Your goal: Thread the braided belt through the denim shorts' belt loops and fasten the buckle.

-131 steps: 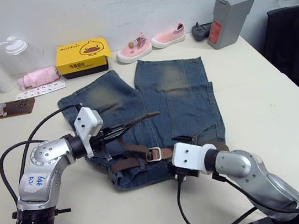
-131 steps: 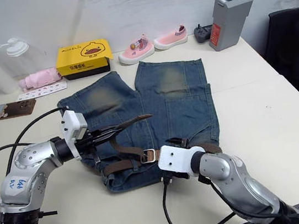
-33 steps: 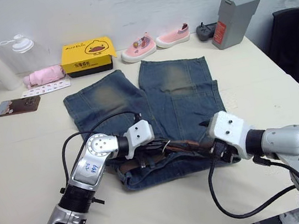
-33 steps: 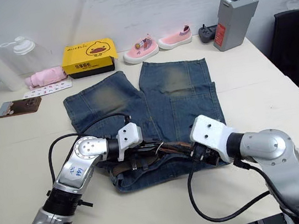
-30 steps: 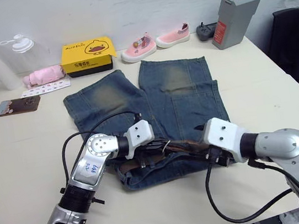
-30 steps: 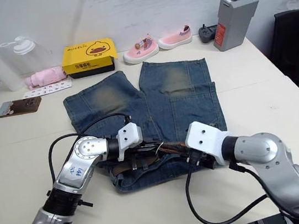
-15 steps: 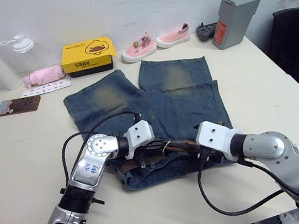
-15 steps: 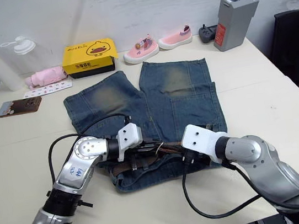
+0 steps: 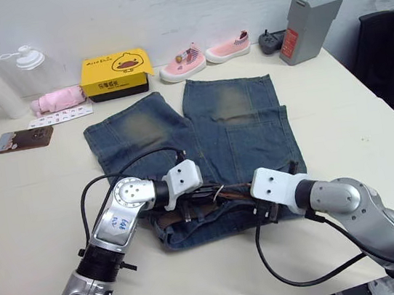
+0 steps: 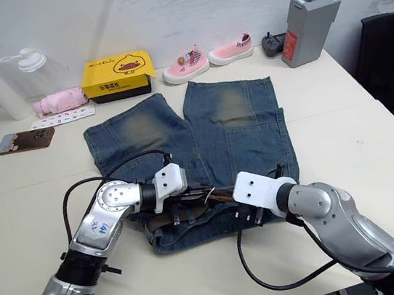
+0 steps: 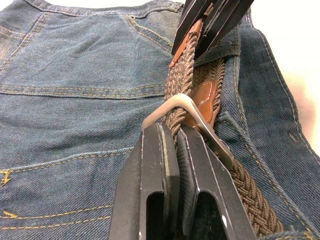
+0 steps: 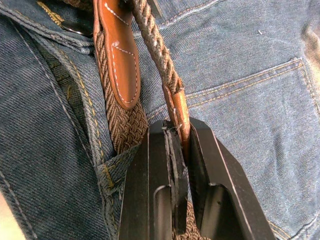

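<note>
The belt (image 11: pixel 220 150) lies along the shorts (image 9: pixel 230 124) waistband, both grippers (image 11: pixel 176 131) (image 12: pixel 179 134) clamped on it at the buckle (image 11: pixel 187 107), fastening apparently unfinished

The shorts (image 9: pixel 203 139) lie on the table (image 9: pixel 20 194), waistband toward me. The belt (image 11: pixel 187 85) runs along it between my left gripper (image 9: pixel 207 191) and right gripper (image 9: pixel 257 196). Behind the shorts stand a box (image 9: pixel 115 74) and shoes (image 9: pixel 202 55).
</note>
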